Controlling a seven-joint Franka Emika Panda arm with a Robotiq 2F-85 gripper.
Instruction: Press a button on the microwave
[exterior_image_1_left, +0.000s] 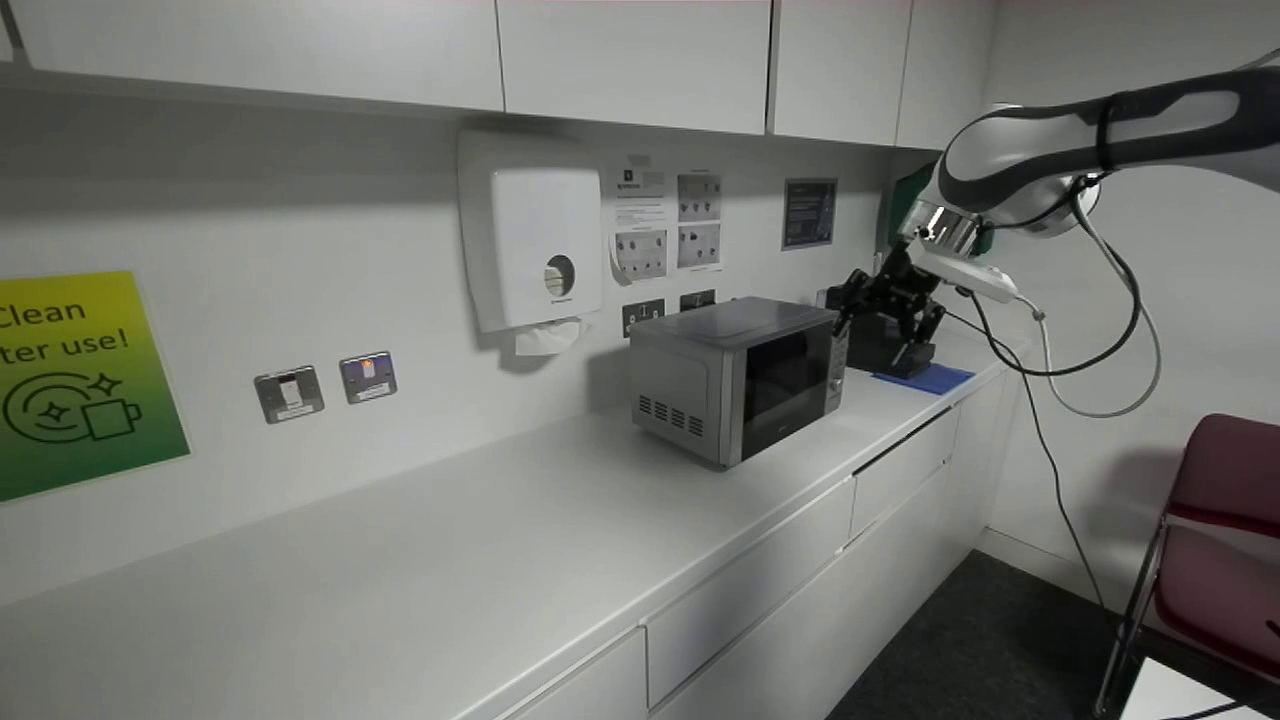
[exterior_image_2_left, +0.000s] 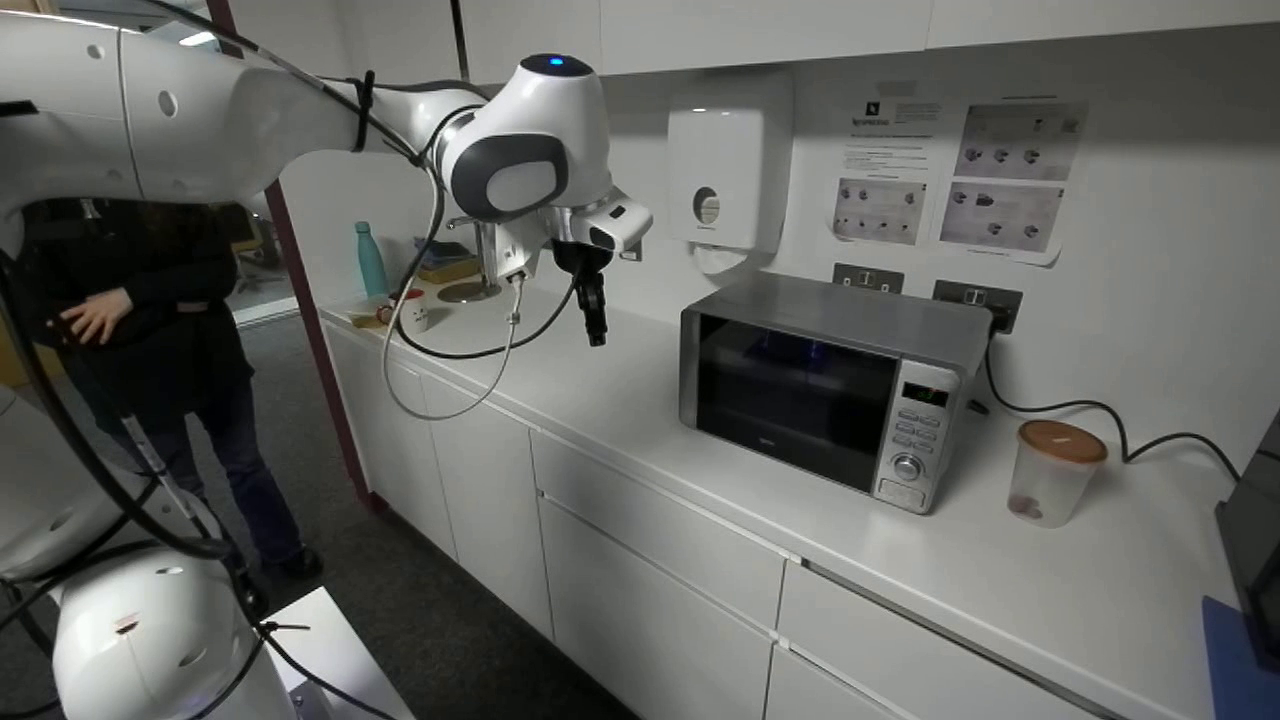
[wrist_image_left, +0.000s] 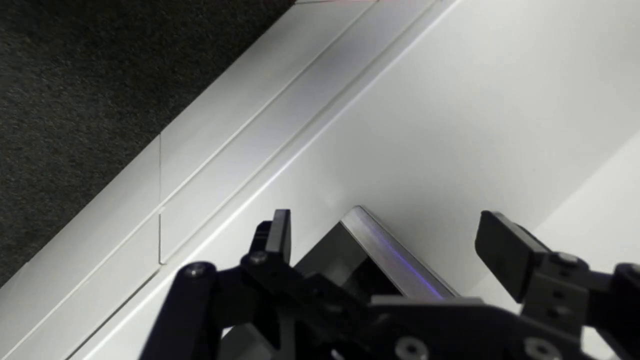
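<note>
The silver-grey microwave stands on the white counter in both exterior views (exterior_image_1_left: 685, 375) (exterior_image_2_left: 845, 310). Its dark glass door faces the counter's front edge. Its control panel (exterior_image_2_left: 912, 440) shows in an exterior view, with a lit display, several small buttons and a round dial. My gripper (exterior_image_1_left: 870, 342) is in the air in front of the microwave, apart from it; it also shows in an exterior view (exterior_image_2_left: 596, 335), off the door side. In the wrist view, my gripper (wrist_image_left: 385, 217) has its fingers wide apart with nothing held. A silver corner of the microwave (wrist_image_left: 382, 250) shows below and between the fingers; the buttons are hidden there.
A jar with an orange lid (exterior_image_2_left: 1055, 475) stands beside the panel side. A black appliance (exterior_image_1_left: 885, 345) and a blue mat (exterior_image_1_left: 935, 378) lie beyond. A white dispenser (exterior_image_2_left: 735, 170) hangs behind. Wall cabinets (exterior_image_1_left: 630, 60) overhang the counter. A person (exterior_image_2_left: 150, 350) stands near the arm's base.
</note>
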